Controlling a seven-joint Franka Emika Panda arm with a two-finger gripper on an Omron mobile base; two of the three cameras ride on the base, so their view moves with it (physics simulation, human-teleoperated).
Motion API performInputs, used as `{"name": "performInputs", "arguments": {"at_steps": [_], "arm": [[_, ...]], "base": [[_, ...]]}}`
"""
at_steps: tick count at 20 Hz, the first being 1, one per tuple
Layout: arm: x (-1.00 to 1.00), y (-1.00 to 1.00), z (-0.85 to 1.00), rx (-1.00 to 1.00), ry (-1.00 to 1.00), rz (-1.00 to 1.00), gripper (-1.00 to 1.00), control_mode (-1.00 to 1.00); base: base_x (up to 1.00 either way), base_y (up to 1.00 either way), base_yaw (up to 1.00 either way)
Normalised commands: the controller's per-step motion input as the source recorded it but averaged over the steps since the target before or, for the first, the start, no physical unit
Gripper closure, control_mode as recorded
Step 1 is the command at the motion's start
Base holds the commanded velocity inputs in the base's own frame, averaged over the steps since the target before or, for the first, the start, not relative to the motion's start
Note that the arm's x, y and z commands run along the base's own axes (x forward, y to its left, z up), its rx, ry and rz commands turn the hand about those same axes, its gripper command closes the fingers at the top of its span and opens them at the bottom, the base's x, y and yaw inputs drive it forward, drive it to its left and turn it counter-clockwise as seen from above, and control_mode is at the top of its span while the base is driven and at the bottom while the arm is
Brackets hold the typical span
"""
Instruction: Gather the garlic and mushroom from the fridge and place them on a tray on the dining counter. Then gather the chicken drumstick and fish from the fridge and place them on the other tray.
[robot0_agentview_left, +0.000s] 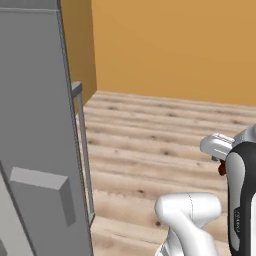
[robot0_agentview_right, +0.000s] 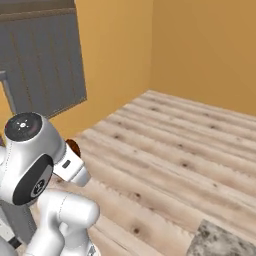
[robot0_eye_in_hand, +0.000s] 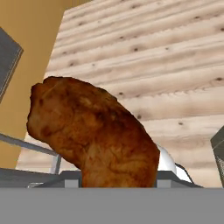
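The fingers grip a browned, roasted chicken drumstick (robot0_eye_in_hand: 94, 133), above the pale wooden floor (robot0_eye_in_hand: 166, 57); grey fridge (robot0_agentview_left: 35, 125) at nine o'clock.

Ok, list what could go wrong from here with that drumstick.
1. The drumstick rises well beyond the gripper, held by its thick end; it could swing or slip while the base drives.
2. Nothing but bare wooden floor lies under it, so a drop would land there, not on a tray.
3. The fridge door stands close on the arm's left, its handle jutting out; a wide swing might clip it.
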Motion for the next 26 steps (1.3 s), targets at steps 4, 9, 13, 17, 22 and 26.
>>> {"name": "performInputs", "arguments": {"at_steps": [4, 9, 13, 17, 22, 26], "arm": [[0.00, 0.00, 0.00, 0.00, 0.00, 0.00, 1.00, 1.00], [0.00, 0.00, 0.00, 0.00, 0.00, 0.00, 1.00, 1.00], [0.00, 0.00, 0.00, 0.00, 0.00, 0.00, 1.00, 1.00], [0.00, 0.00, 0.00, 0.00, 0.00, 0.00, 1.00, 1.00], [0.00, 0.00, 0.00, 0.00, 0.00, 0.00, 1.00, 1.00], [0.00, 0.00, 0.00, 0.00, 0.00, 0.00, 1.00, 1.00]], "base": [[0.55, -0.06, -0.41], [0.63, -0.10, -0.41], [0.80, -0.08, -0.42], [0.78, -0.06, -0.41], [0.83, 0.00, -0.44], [0.88, 0.00, -0.47]]}}
